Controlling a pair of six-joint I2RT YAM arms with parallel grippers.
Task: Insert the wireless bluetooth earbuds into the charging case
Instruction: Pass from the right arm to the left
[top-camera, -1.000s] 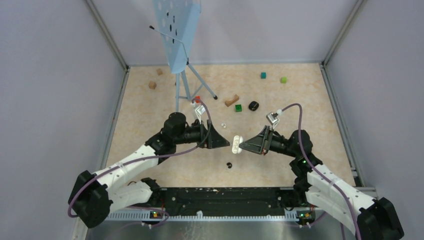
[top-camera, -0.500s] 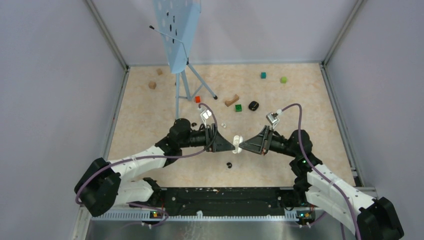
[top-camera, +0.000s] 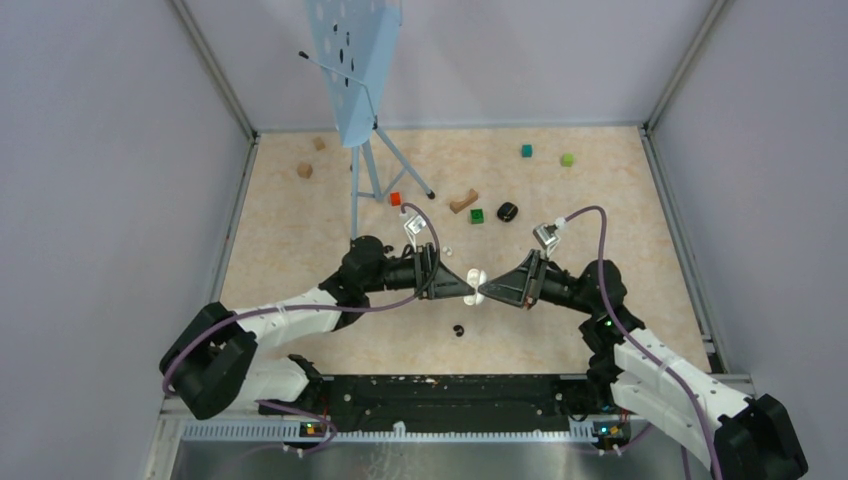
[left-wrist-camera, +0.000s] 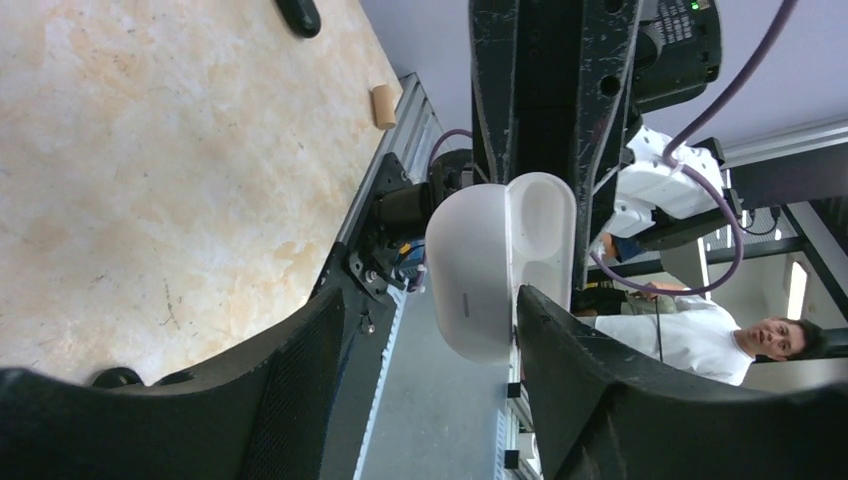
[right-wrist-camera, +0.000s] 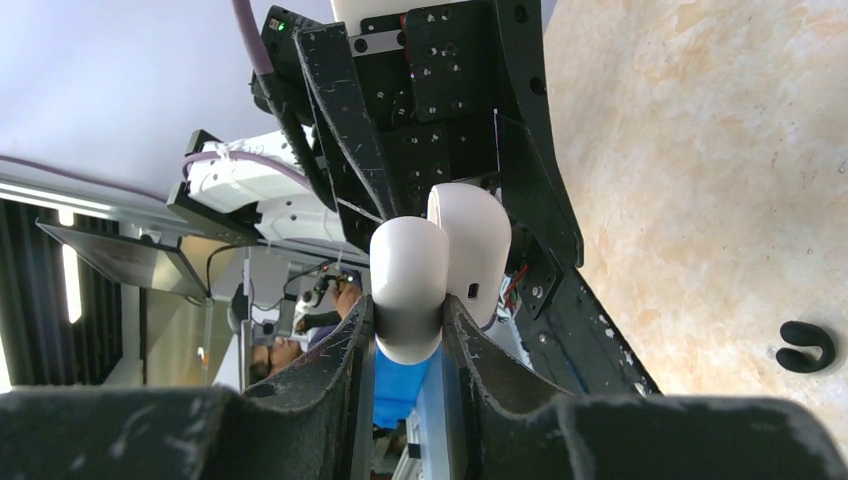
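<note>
While the right pincer clamps one slick-looking shell of the charging case, the left pincer gapes open around the other shell's broad sides.

The charging case hung above the table, between the left gripper at its nine o'clock and the right gripper at its three. One earbud lay near at six o'clock, on the table. A second earbud lay at eleven, and the stand stood well beyond that, also at eleven.
</note>
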